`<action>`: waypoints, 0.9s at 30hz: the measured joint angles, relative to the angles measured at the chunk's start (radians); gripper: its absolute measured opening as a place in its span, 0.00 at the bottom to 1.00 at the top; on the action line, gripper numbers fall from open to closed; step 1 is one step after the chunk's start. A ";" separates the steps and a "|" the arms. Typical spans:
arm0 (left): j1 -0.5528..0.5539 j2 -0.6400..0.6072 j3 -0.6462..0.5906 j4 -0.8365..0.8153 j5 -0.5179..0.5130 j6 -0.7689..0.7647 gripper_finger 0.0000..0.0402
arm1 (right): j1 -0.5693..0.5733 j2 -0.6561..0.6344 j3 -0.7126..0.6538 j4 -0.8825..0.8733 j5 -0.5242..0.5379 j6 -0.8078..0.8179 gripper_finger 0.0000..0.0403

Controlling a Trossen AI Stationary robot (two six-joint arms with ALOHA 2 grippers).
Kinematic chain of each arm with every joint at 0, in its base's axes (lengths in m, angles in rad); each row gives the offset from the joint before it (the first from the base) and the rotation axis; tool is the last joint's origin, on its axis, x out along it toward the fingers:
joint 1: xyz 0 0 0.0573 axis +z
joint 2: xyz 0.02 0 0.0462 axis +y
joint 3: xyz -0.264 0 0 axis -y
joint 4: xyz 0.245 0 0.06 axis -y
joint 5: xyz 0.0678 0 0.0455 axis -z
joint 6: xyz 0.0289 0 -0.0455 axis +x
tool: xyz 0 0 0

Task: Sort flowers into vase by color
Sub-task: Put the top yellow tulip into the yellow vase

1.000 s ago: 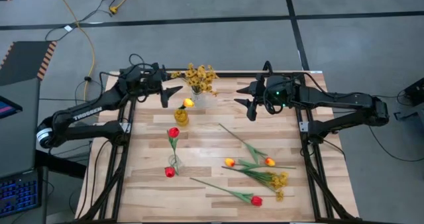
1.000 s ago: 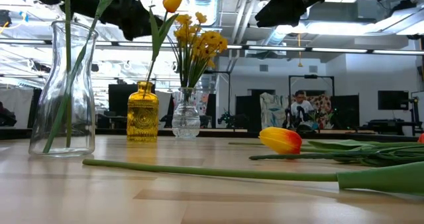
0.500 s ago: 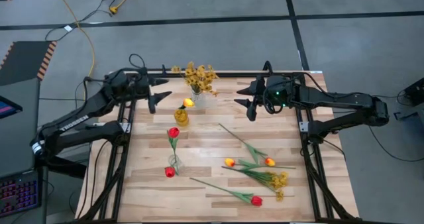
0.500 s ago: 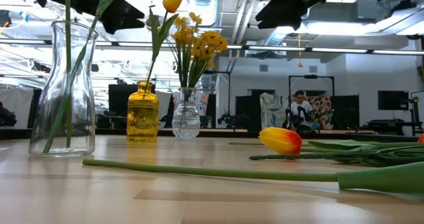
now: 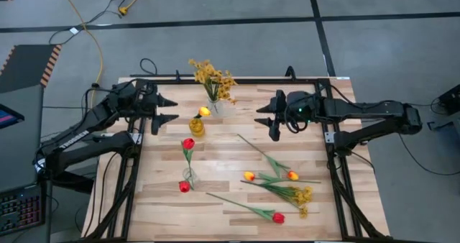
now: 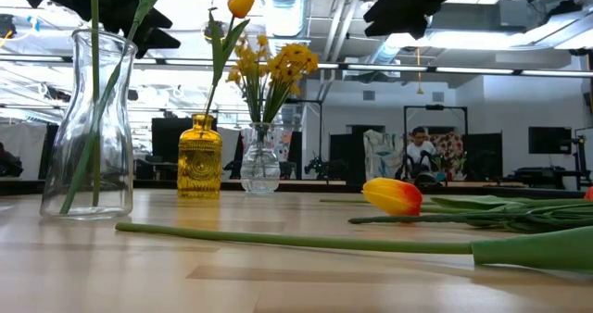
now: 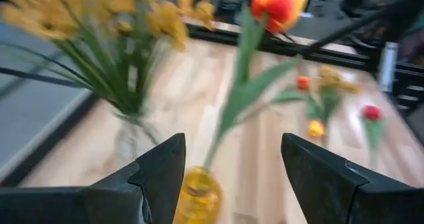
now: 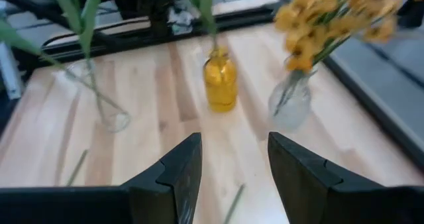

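Left claw [image 5: 169,108] part open, empty, beside amber glass bottle vase [image 5: 197,125], right claw [image 5: 269,119] open, empty, tulips loose on wooden worktop [image 5: 223,164]

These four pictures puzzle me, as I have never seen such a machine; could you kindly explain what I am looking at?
It is a robot with two dark arms at a wooden table. One picture looks straight down, one looks level across the tabletop, and two come from cameras on the wrists.

The left gripper and right gripper hover over the far end, fingers open, holding nothing.

Three vases stand there: a clear vase with red tulips, a yellow vase with one yellow-orange tulip, and a small vase with a yellow spray. More flowers lie loose on the table.
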 joint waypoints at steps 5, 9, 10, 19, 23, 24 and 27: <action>-0.019 0.002 0.000 -0.026 0.028 -0.020 0.59 | 0.054 0.000 0.000 -0.077 0.000 0.087 0.49; -0.057 0.002 0.000 -0.024 0.028 -0.020 0.59 | 0.098 0.000 0.000 -0.127 0.000 0.148 0.49; -0.068 0.002 0.000 -0.024 0.027 -0.020 0.59 | 0.108 0.000 0.000 -0.134 0.000 0.161 0.49; -0.187 0.003 0.000 -0.022 0.027 -0.031 0.59 | 0.199 0.019 0.000 -0.191 0.056 0.283 0.49; -0.242 0.003 0.000 -0.021 0.012 -0.036 0.59 | 0.234 0.077 0.000 -0.222 0.059 0.341 0.49; -0.256 0.003 0.000 -0.018 -0.003 -0.045 0.59 | 0.242 0.100 0.000 -0.232 0.059 0.356 0.49; -0.294 0.003 0.000 -0.015 -0.069 -0.059 0.59 | 0.261 0.168 0.000 -0.256 0.059 0.406 0.49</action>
